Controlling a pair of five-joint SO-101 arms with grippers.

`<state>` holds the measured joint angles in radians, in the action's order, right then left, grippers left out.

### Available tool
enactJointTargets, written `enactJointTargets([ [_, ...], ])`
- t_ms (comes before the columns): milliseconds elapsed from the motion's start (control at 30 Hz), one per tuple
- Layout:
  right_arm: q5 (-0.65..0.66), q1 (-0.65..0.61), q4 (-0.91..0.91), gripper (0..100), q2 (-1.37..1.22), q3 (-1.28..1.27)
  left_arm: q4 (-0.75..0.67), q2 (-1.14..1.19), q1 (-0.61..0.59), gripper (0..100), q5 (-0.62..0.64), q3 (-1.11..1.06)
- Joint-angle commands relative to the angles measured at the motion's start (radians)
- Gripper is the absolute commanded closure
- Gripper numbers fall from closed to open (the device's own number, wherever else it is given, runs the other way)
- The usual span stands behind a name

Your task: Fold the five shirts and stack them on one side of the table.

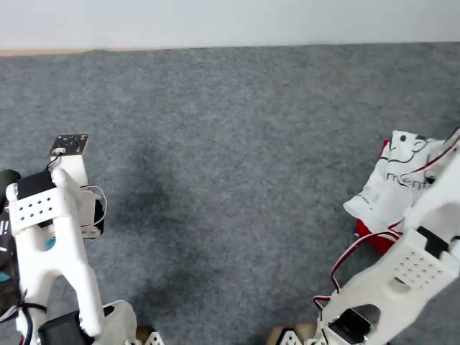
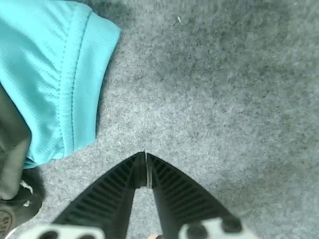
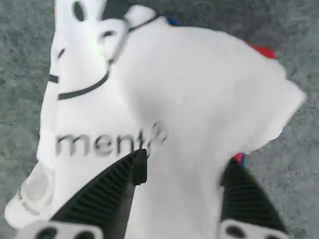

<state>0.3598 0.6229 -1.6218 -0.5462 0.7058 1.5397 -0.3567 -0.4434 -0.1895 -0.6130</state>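
Observation:
A crumpled white shirt with black print lies at the table's right edge on top of a red shirt. My right gripper is open, with its fingers down on either side of a raised fold of the white shirt. Bits of red cloth and blue cloth peek out beneath it. A teal shirt lies on the grey felt beside my left gripper, which is shut and empty just above the mat. The left arm stands at the table's left.
Grey felt covers the whole table, and a pale wall runs along its far edge. A dark object lies next to the teal shirt. Red and white cables hang off the right arm.

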Motion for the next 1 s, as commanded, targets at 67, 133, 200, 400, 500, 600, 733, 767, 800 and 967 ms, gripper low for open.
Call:
enactJointTargets([
  [67, -0.015, -0.019, -0.168, 72.3, 0.114, 0.230, -0.014, -0.023, 0.006, 99, 0.002, 0.005],
  [133, -0.017, -0.025, -0.176, 72.4, 0.139, 0.235, -0.014, -0.023, 0.006, 99, 0.002, 0.005],
  [200, -0.017, -0.033, -0.174, 72.5, 0.150, 0.215, -0.014, -0.023, 0.006, 99, 0.002, 0.005],
  [400, -0.018, -0.031, -0.174, 91.8, 0.151, 0.025, -0.012, -0.023, 0.006, 99, 0.002, 0.005],
  [500, -0.018, -0.013, -0.174, 97.6, 0.157, -0.074, -0.012, -0.023, 0.006, 99, 0.002, 0.005],
  [600, -0.018, 0.025, -0.174, 96.4, 0.151, -0.161, -0.012, -0.023, 0.006, 99, 0.002, 0.005],
  [733, -0.012, 0.074, -0.163, 96.4, 0.131, -0.292, -0.014, -0.023, 0.006, 99, 0.002, 0.005],
  [767, -0.012, 0.081, -0.163, 96.4, 0.116, -0.308, -0.014, -0.023, 0.006, 99, 0.002, 0.005],
  [800, -0.012, 0.082, -0.163, 96.4, 0.099, -0.315, -0.014, -0.023, 0.006, 99, 0.002, 0.005],
  [967, -0.012, 0.067, -0.170, 96.4, 0.122, -0.255, -0.014, -0.023, 0.006, 99, 0.002, 0.005],
])
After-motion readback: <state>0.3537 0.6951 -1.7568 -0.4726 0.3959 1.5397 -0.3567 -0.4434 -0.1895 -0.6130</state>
